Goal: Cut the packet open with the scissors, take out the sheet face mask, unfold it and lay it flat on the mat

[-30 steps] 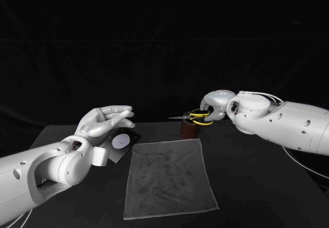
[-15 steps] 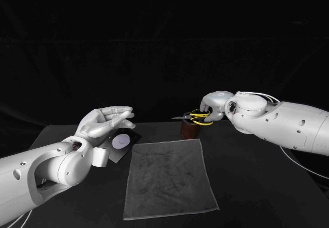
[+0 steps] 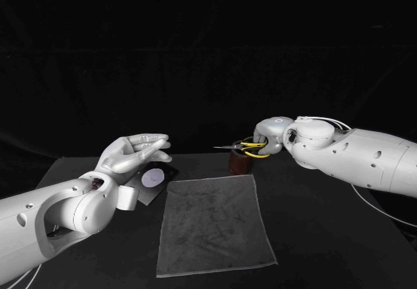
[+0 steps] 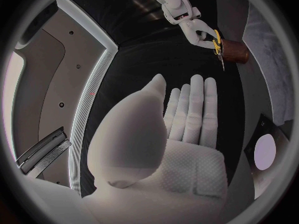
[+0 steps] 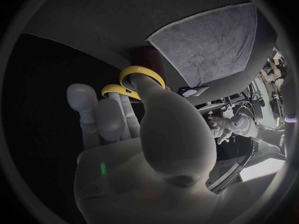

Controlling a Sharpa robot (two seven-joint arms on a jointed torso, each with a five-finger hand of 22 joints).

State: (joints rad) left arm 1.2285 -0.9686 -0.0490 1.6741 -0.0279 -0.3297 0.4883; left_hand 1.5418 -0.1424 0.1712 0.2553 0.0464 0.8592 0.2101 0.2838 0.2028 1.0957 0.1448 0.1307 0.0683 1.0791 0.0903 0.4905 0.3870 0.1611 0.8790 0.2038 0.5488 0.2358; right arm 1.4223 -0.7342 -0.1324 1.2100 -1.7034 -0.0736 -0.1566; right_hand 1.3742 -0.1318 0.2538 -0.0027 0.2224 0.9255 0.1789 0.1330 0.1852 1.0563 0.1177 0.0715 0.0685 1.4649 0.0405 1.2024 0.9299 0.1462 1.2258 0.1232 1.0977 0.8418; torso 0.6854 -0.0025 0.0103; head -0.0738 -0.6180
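Slowly, my right hand (image 3: pixel 273 136), clamped on scissors (image 3: pixel 245 146), has inched down, them still at holder (image 3: pixel 239 164); left hand (image 3: pixel 132 155) unchanged, empty, loosely open; packet (image 3: pixel 155 178) uncut.

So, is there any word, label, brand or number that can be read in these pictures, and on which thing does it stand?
None can be read.
packet: a pale round mark on its dark face, too small to show any letters.
scissors, brown holder, mat: no writing visible.
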